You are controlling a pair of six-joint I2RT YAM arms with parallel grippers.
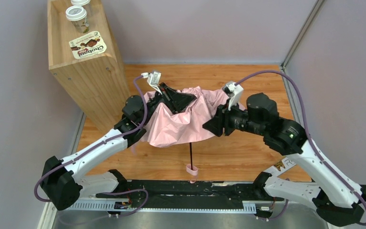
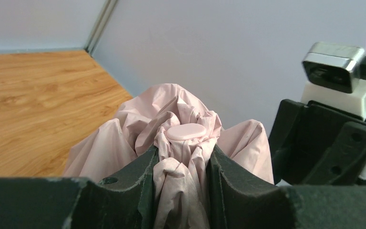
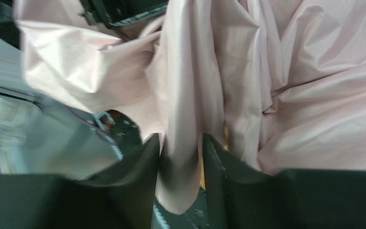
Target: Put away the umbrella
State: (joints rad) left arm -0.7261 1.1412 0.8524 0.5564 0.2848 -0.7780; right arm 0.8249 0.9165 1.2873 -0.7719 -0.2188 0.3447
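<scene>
umbrella (image 1: pixel 181 125) bunched centrally, shelf (image 1: pixel 91 87) at left edge

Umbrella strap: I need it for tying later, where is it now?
In the top view, the strap hangs from the lower left edge of the pink canopy.

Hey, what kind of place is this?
Probably a robotics test cell: two robot arms bolted to a wooden table, plain grey walls close around it, a wooden shelf with cups.
</scene>
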